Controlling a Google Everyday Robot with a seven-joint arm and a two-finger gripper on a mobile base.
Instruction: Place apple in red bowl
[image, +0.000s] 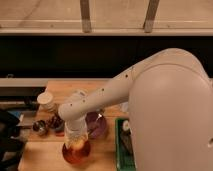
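Gripper (76, 144) hangs straight down over the red bowl (76, 152) at about 7 o'clock in the camera view, its lower end inside the bowl's rim; whether it is wide, narrow or holding anything, I cannot tell; a yellowish-orange patch shows right beneath it inside the bowl, possibly the apple (76, 145), though its outline cannot be made out; the white arm (107, 95) slants down from the big white body at 3 o'clock to a wrist just above the bowl; the red bowl sits on the wooden table (62, 90) near its front edge; the dark purple bowl (96, 124) lies just beside it toward 1 o'clock, partly hidden by the arm; dark red-brown fruits (56, 122) lie at 10 o'clock from the red bowl, with a small dark round object (39, 127) further toward 9 o'clock; a pale cup (46, 100) stands at 11 o'clock, well apart; a green tray (120, 145) lies at 3 o'clock of the bowl.
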